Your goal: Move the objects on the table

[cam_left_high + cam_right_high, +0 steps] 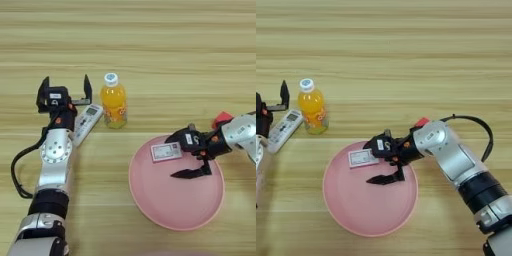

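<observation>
A large round pink plate [175, 205] lies at the front right of the table [150, 40]. On its far-left part rests a small white card with dark print [166, 151]. My right gripper [183, 156] hovers over the plate, open wide, with the card just left of its upper finger. A small red cube [421, 122] peeks out from behind my right wrist. At the left, a white-capped orange drink bottle [114, 102] stands upright. My left gripper [66, 86] is open beside the bottle and holds nothing.
A white remote control [87, 122] lies slanted between my left wrist and the bottle, touching or nearly touching the bottle's base. A black cable [476, 122] loops off my right forearm.
</observation>
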`<state>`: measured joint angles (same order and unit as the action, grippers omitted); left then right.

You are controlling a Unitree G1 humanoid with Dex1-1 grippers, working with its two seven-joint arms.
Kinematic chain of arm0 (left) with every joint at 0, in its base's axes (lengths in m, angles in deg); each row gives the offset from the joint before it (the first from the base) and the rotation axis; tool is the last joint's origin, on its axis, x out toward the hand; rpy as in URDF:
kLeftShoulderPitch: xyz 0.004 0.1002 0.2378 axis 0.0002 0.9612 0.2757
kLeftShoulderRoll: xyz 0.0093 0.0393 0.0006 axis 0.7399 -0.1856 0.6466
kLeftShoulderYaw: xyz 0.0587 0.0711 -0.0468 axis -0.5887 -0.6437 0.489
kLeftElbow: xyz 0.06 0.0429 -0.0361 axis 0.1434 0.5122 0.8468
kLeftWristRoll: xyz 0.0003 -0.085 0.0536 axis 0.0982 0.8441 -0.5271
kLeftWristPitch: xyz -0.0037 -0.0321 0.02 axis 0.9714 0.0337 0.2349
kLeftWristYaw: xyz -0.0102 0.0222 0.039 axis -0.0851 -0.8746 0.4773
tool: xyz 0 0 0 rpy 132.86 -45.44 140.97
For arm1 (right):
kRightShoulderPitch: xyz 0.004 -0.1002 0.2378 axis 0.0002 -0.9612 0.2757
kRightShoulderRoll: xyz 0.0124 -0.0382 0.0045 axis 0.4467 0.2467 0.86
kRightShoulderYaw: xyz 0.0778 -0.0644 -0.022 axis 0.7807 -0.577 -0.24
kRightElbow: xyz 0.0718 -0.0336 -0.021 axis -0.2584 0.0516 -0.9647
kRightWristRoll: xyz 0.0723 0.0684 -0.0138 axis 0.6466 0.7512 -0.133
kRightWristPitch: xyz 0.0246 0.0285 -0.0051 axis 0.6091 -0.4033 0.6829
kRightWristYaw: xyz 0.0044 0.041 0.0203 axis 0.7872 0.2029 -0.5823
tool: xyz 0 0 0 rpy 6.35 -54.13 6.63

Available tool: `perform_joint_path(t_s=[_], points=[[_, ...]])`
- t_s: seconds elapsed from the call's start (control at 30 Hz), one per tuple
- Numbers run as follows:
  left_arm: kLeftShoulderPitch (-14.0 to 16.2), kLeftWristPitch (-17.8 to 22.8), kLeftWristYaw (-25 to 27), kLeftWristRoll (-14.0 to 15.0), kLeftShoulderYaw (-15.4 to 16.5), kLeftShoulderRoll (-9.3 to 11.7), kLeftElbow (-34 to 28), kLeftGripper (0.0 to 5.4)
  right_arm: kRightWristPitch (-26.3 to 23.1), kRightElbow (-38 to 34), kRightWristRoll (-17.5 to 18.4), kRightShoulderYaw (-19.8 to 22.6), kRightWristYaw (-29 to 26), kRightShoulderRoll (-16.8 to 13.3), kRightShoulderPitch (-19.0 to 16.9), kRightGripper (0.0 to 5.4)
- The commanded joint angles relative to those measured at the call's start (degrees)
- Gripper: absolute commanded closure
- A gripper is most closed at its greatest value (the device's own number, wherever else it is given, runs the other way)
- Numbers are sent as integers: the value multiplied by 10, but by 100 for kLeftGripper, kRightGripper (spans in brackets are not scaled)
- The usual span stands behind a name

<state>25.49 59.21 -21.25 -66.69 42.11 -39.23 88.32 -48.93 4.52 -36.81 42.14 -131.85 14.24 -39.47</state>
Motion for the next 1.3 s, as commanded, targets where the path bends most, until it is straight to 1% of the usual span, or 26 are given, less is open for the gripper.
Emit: perform_joint_path(t_s=[0.03, 0.2, 0.23, 0.37, 0.43, 0.53, 0.83, 1.1, 1.23, 1.3], points=[[-8, 0, -2, -6, -2, 1, 2, 0, -10, 6, -13, -4, 5, -2, 6, 145], [-8, 0, -3, -6, -3, 0, 2, 0, -17, 5, -14, -6, 0, -5, 6, 210], [-8, 0, -3, -6, -3, 0, 2, 0, -17, 5, -14, -6, 0, -6, 6, 215], [-7, -2, -3, -7, -3, 0, 3, 0, -19, 0, -15, -6, -1, -8, 4, 275], [-7, -2, -3, -6, -3, 0, 4, 0, -21, -3, -14, -5, -2, -9, 3, 290], [-7, -2, -3, -6, -3, -1, 3, 0, -27, -9, -11, -3, -4, -10, 2, 327], [-8, -3, -3, -6, -3, -1, 5, 0, -40, -24, 2, 5, -8, -10, 3, 330], [-6, -2, -1, -5, -2, 1, 3, 0, -76, -70, 57, 58, -5, -12, 28, 330], [-6, -2, -1, -6, -2, 1, 4, 0, -88, -74, 74, 85, 0, -16, 51, 330], [-7, -2, -1, -7, -2, 2, 5, 0, -101, -69, 79, 100, 9, -11, 75, 330]])
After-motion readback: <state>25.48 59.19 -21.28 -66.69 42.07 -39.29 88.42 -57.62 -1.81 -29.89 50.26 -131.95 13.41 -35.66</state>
